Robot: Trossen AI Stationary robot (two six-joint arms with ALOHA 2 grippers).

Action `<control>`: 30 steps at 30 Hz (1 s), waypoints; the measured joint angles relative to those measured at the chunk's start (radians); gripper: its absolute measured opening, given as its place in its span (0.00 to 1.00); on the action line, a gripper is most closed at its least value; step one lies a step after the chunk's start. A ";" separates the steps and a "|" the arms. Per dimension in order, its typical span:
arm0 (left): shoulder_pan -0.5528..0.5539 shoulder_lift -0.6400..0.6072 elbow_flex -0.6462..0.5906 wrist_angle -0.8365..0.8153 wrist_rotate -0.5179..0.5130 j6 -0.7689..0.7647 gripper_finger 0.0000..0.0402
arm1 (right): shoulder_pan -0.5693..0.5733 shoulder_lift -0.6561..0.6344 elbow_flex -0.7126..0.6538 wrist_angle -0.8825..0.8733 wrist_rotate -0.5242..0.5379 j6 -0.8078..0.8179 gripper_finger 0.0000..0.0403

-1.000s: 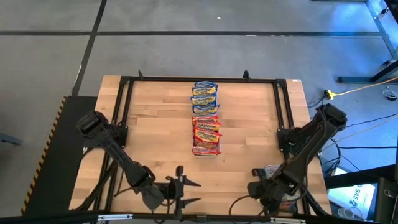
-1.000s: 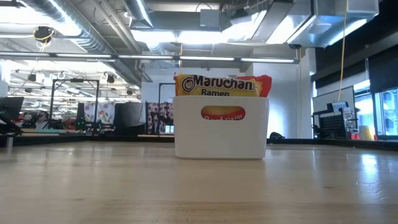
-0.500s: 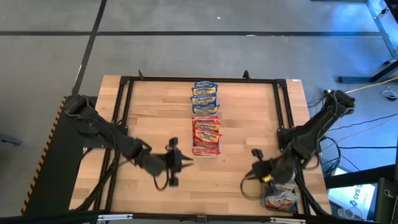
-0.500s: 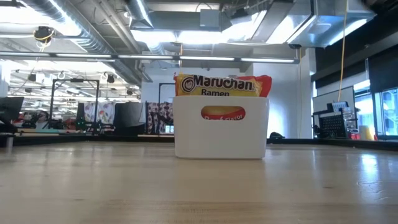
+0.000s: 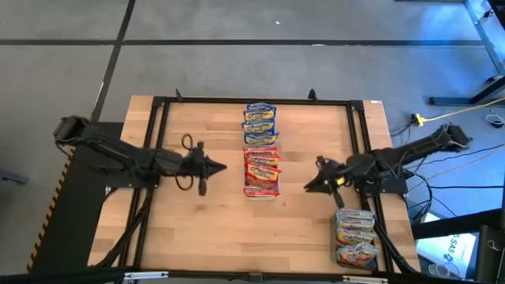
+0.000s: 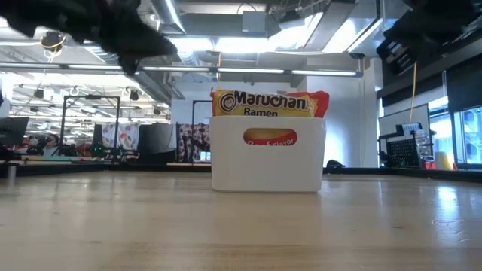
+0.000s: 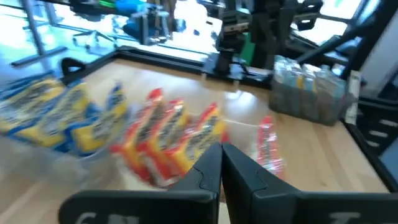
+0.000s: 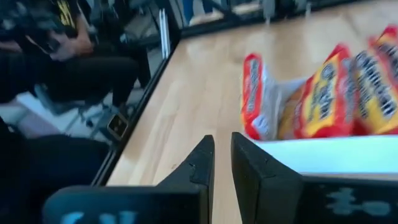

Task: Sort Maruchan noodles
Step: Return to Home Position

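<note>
Red-orange Maruchan packets stand in a row in a white tray at the table's middle. Blue-yellow packets stand in a row just beyond them, toward the far edge. Silver-grey packets fill a dark tray at the near right corner. My left gripper is left of the red-orange row, shut and holding nothing, pointing at it nearly level. My right gripper is to the right of that row, also shut and holding nothing. In the left wrist view the shut gripper faces the red-orange packets.
A black frame runs along the table's left, far and right sides. Bare wood lies between each gripper and the middle rows, and along the near edge. In the right wrist view the white tray's wall is close beside my fingers.
Both arms have swung from the near edge toward the table's middle. My left gripper has moved toward the far edge and shut its fingers, which were spread apart. My right gripper has drawn away from the dark tray and tipped up from pointing down to nearly level, uncovering the silver-grey packets.
</note>
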State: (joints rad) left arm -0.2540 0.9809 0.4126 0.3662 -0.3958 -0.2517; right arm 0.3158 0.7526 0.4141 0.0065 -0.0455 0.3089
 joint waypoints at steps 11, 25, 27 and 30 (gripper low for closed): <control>0.119 -0.294 -0.199 0.019 0.025 0.036 0.00 | -0.237 -0.145 -0.112 0.116 -0.170 -0.047 0.08; 0.122 -0.614 -0.403 0.014 0.025 0.052 0.01 | -0.378 -0.353 -0.281 0.194 -0.200 -0.045 0.08; 0.122 -0.649 -0.404 -0.010 0.025 0.052 0.01 | -0.384 -0.403 -0.301 0.193 -0.189 -0.034 0.08; 0.122 -0.691 -0.404 -0.033 0.025 0.079 0.01 | -0.382 -0.483 -0.328 0.194 -0.163 -0.026 0.08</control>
State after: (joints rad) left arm -0.1322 0.2903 0.0086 0.3331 -0.3713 -0.1722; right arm -0.0666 0.2692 0.0857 0.2001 -0.2085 0.2829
